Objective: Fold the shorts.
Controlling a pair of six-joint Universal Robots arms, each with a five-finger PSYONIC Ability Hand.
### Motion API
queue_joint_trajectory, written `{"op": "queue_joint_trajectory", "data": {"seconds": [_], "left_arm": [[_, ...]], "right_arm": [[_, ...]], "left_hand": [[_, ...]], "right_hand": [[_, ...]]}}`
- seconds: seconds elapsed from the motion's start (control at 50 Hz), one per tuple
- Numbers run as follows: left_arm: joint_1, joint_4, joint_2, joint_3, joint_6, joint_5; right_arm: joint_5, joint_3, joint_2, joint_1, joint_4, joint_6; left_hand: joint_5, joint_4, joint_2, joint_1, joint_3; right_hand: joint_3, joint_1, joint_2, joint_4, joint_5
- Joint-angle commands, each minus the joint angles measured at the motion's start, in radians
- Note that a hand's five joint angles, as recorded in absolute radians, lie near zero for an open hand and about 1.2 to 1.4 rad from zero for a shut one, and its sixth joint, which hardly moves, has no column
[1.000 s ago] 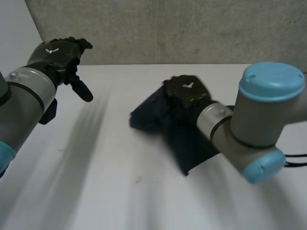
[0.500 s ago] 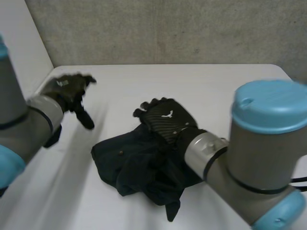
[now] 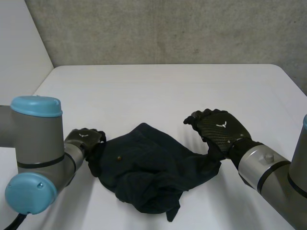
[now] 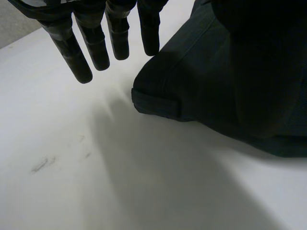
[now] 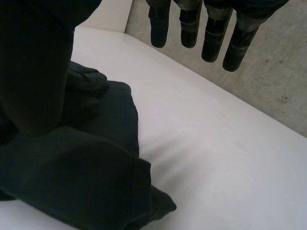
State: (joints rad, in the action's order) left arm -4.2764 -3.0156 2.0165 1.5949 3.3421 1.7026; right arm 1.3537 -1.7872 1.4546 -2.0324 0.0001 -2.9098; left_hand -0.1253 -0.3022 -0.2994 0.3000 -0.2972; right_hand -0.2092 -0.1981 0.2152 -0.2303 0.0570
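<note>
The shorts (image 3: 153, 172) have slid nearer, crumpled, left hand (image 3: 85, 139) and right hand (image 3: 218, 130) flanking them, fingers straight.

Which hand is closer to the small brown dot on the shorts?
The left hand, at the shorts' edge right beside the dot; the right hand is across the cloth at the opposite edge.

Soft even light, white table (image 3: 144, 86) evenly bright, dark shorts (image 3: 153, 167) nearly black, faint shadow along their edge
</note>
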Motion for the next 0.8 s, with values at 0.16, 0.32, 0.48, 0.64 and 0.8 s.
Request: {"op": "queue_joint_trajectory", "data": {"seconds": [0.16, 0.32, 0.48, 0.64, 0.8], "left_arm": [[0.003, -0.035, 0.070, -0.041, -0.001, 0.006], [-0.008, -0.107, -0.025, -0.084, 0.000, 0.127], [-0.108, -0.164, -0.174, -0.199, 0.101, 0.177], [-0.039, -0.218, -0.168, -0.315, 0.240, 0.106], [0.219, -0.296, -0.045, -0.374, 0.237, -0.081]], "right_arm": [[-0.010, -0.057, 0.019, 0.008, -0.029, 0.001], [-0.011, -0.060, 0.046, 0.017, -0.031, 0.003], [-0.013, -0.060, 0.050, 0.020, -0.031, 0.001], [-0.010, -0.063, 0.050, 0.038, -0.041, 0.000], [0.002, -0.064, 0.064, 0.133, -0.040, -0.014]], "left_hand": [[-0.882, -0.880, -0.882, 0.882, -0.885], [-1.096, -1.094, -1.097, 1.096, -1.099], [-1.096, -1.094, -1.097, 1.096, -1.099], [-1.096, -1.094, -1.097, 1.096, -1.099], [-1.096, -1.094, -1.097, 1.096, -1.099]], "right_hand": [[0.035, 0.024, -0.041, 0.056, -0.057], [0.035, 0.024, -0.041, 0.056, -0.057], [0.035, 0.024, -0.041, 0.056, -0.057], [0.035, 0.024, -0.041, 0.056, -0.057], [0.035, 0.024, -0.041, 0.056, -0.057]]}}
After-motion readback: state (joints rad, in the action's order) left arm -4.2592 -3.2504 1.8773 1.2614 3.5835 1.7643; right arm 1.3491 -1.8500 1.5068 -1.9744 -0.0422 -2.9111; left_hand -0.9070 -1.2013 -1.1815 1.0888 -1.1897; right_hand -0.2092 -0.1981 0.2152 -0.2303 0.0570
